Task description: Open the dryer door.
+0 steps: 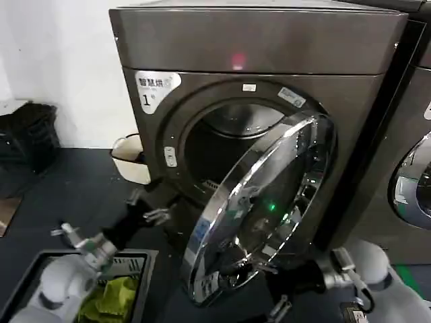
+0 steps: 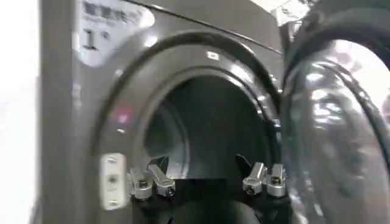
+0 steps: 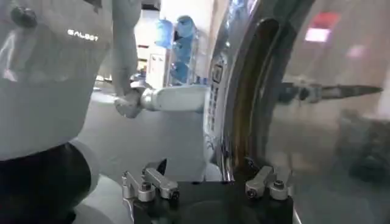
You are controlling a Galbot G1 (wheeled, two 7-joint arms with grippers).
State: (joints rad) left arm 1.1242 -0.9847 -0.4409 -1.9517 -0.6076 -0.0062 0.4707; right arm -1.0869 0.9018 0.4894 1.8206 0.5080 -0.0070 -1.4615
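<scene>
The dryer door [image 1: 259, 208] stands swung well out from the machine, hinged on the robot's right side, its free edge toward the robot and low in the head view. It is a large round porthole with a wide shiny chrome rim and a dark tinted glass centre in which a small green glint shows.

The right tool [image 1: 277, 311] sits at the door's lower edge, just under the chrome rim. In the right wrist view the right tool [image 3: 207, 173] has its fingers [image 3: 152, 181] spread apart, with the edge of the door rim [image 3: 234, 109] lying between them; whether either finger touches the rim cannot be told.

The left tool [image 1: 149, 210] is held out ahead of the left arm, in front of the dryer's lower left face and apart from the door. In the left wrist view the left tool [image 2: 207, 176] is likewise spread, its fingers [image 2: 152, 179] holding nothing and pointing into the open drum mouth [image 2: 207, 128].

Beside the left arm, near the robot, lies a dark basket [image 1: 27, 282] with a yellow-green cloth [image 1: 111, 296] in it.

Behind the door stands the dryer [image 1: 269, 47], a bronze-grey front loader with a white "1" sticker [image 1: 156, 87] at its upper left corner and a small pink light [image 1: 237, 62] on the top panel. To its right stands a neighbouring machine [image 1: 411, 168] with its own chrome-rimmed door.
</scene>
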